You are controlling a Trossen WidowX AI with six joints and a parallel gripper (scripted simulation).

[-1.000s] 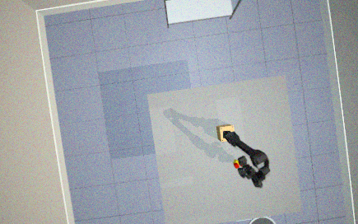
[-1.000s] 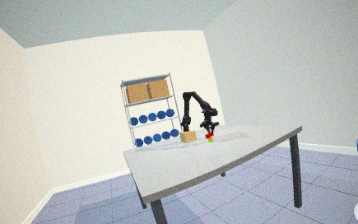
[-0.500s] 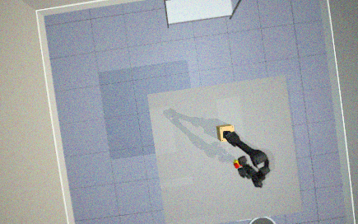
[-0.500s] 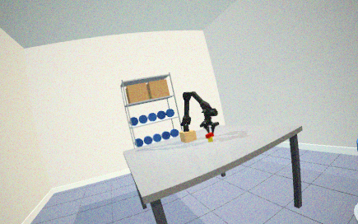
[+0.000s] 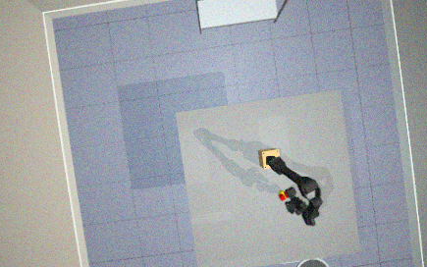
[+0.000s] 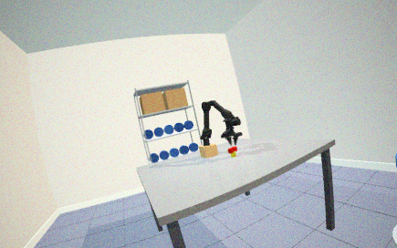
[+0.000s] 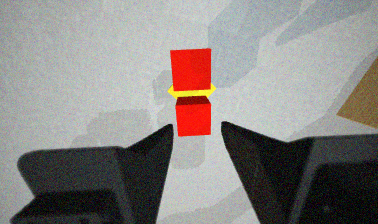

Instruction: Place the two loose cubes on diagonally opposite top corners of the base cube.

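The yellow base cube [image 6: 234,155] [image 7: 191,93] stands on the table. In the wrist view only a yellow strip and two pointed corners show between the two red cubes. The far red cube [image 7: 191,70] caps one corner. The near red cube [image 7: 193,120] sits at the opposite corner, with a strip of yellow between them. Both look level; the exact gap is hard to judge. My gripper [image 7: 197,127] is open around the near red cube, with a visible space on each side of it. In the top and exterior views the red cubes merge into one small patch.
A tan block [image 5: 269,158] [image 6: 208,150] stands at the arm's foot, and a brown corner [image 7: 371,95] shows at the right in the wrist view. The arm arches over the table [image 6: 183,191]. A shelf [image 6: 165,112] with boxes and blue round things stands behind.
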